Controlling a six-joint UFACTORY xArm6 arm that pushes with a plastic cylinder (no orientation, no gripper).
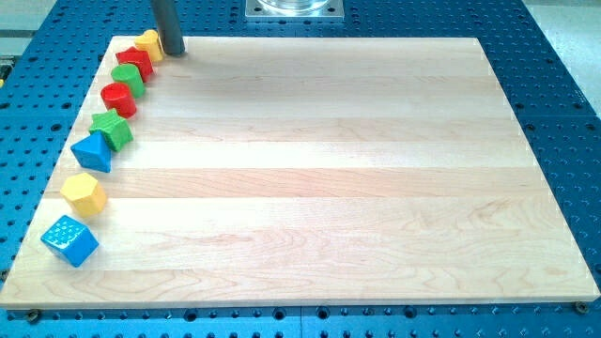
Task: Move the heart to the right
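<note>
A yellow block (147,43), which looks like the heart, sits at the board's top left corner. My tip (173,53) rests on the board just to the right of it, close to or touching its right side. The dark rod rises from there out of the view's top. Below the yellow block a row of blocks runs down the left edge: a red block (135,62), a green block (128,79), a red cylinder (119,98), a green block (112,129), a blue triangle (92,150), a yellow hexagon (84,193) and a blue cube (69,240).
The wooden board (329,178) lies on a blue perforated table (563,103). A metal mount (295,8) shows at the view's top centre, behind the board's far edge.
</note>
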